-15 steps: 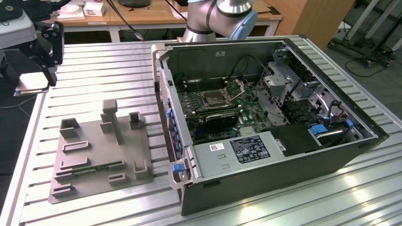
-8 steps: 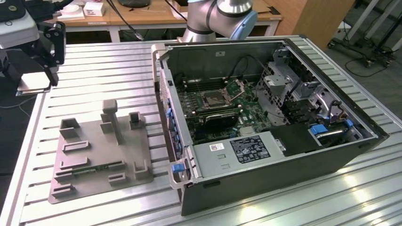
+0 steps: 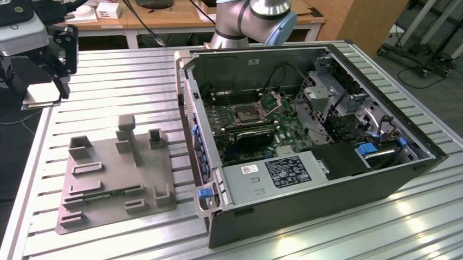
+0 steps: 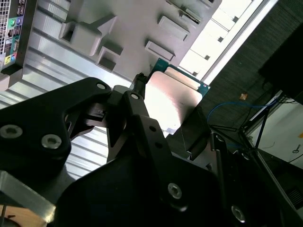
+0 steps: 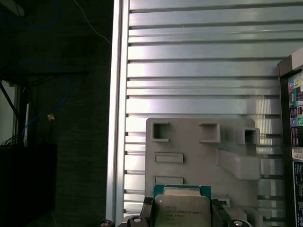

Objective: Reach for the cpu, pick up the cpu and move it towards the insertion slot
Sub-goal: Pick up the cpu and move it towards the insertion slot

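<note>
Gripper (image 3: 38, 89): mine, raised high at the exterior view's left, well apart from the computer case (image 3: 311, 179).
Grip state: my two black fingers (image 5: 147, 209) are closed against opposite edges of the cpu (image 4: 176, 98), pinching it between them.
Cpu, position: off the table (image 3: 130, 86) and touching nothing but my fingers. It hangs above the table's edge zone, near the grey fixture tray (image 3: 108, 168).
Cpu, appearance: a flat square chip. In both wrist views its silvery metal top faces the camera and a thin green rim shows along one side.
Insertion slot (image 3: 250, 114): a square socket with a dark centre and a shiny metal frame. It lies on the board inside the open computer case, towards the case's far wall, and nothing is on it that I can see.
Separation: the case's side wall and a stretch of bare table lie between the cpu and the insertion slot.
Fixture tray, contents: moulded blocks and pockets. A long green memory stick (image 3: 110, 193) lies in it near the front edge.
Table: ribbed aluminium slats, carrying the tray at the exterior view's left and the case at its right.
Arm (image 3: 253, 19): my grey-and-blue joint stands behind the case, at the far side of the table.
</note>
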{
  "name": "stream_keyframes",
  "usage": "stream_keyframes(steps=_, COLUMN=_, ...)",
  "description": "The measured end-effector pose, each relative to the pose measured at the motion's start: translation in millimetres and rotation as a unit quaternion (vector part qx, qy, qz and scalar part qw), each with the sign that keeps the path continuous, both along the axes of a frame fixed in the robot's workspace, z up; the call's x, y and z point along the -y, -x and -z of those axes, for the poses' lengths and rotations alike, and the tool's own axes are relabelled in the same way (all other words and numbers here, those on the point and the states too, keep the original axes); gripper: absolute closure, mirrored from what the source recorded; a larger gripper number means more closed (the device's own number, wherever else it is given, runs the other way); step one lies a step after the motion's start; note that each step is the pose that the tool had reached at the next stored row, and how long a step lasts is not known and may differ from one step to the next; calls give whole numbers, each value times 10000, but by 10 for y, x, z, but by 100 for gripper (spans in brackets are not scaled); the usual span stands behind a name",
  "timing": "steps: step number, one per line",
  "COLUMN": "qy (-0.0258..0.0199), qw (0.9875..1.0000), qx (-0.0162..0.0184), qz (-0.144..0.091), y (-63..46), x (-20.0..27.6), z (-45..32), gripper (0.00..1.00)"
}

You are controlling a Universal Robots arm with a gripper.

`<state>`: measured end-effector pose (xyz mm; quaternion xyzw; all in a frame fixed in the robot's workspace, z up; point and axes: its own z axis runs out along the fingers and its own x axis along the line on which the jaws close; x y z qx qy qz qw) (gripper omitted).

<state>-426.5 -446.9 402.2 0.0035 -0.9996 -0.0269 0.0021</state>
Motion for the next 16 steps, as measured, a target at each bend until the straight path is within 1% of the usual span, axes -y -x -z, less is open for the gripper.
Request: stream_keyframes(steps=16, qy=0, qw=10000, qx=0, qz=0, y=-66, x=0, z=0, gripper=46)
